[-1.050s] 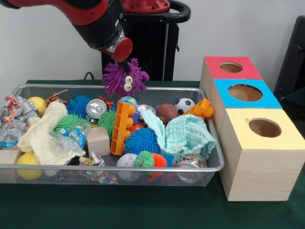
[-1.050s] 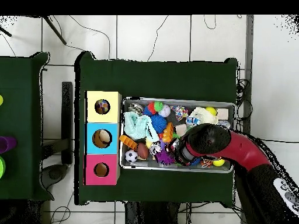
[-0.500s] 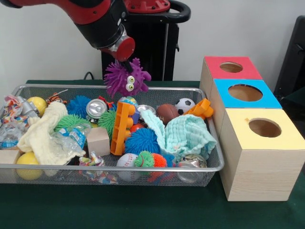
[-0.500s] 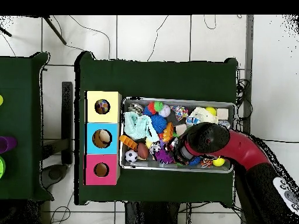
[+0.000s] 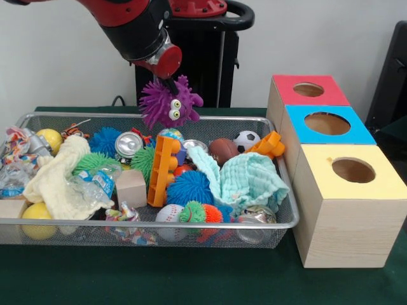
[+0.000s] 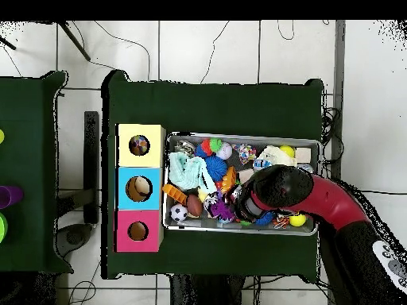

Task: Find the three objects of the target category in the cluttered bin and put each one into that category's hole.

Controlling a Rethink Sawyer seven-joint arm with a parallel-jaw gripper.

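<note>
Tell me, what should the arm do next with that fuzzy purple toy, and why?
Probably carry it sideways toward the three boxes. The gripper holds the purple toy lifted clear above the wire bin, so nothing blocks that path. Which hole it belongs in, I cannot tell.

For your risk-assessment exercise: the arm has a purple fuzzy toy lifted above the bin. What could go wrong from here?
1. The gripper seems to pinch only the top tuft of the purple fuzzy toy, which dangles; it might slip back into the wire bin.
2. The toy looks wide and spiky next to the red box's hole, so it could snag on the rim.
3. Carried low, it might brush the orange block on the way to the boxes.
</note>
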